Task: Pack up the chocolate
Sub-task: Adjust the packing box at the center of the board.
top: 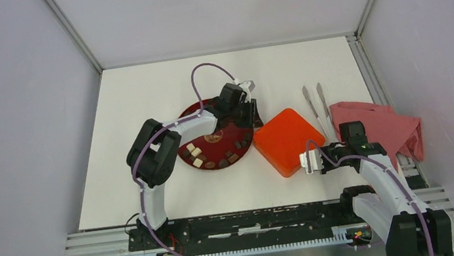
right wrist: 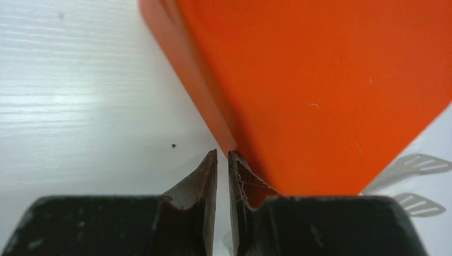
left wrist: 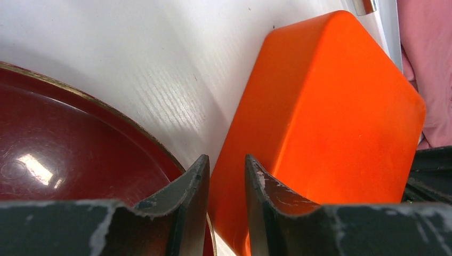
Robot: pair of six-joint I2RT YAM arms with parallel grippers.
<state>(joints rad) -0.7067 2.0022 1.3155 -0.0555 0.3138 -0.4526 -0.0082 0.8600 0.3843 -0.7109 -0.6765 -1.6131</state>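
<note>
Several small dark, tan and cream pieces of chocolate (top: pixel 196 153) lie on the near half of a round red plate (top: pixel 222 150). Right of it sits a square orange box (top: pixel 284 140), its lid on. My left gripper (top: pixel 248 117) is at the box's left corner, beside the plate rim. In the left wrist view its jaws (left wrist: pixel 226 158) stand narrow, straddling the box (left wrist: pixel 330 106) wall, with the plate (left wrist: pixel 64 149) to the left. My right gripper (top: pixel 308 162) is at the box's near right edge. Its tips (right wrist: pixel 223 152) meet the box (right wrist: pixel 320 90) corner, with only a thin slit between them.
Two metal tongs (top: pixel 316 108) lie just right of the box, and a crumpled pink cloth (top: pixel 383 127) is beyond them at the table's right edge. White enclosure walls ring the table. The tong ends (right wrist: pixel 410 165) show past the box in the right wrist view.
</note>
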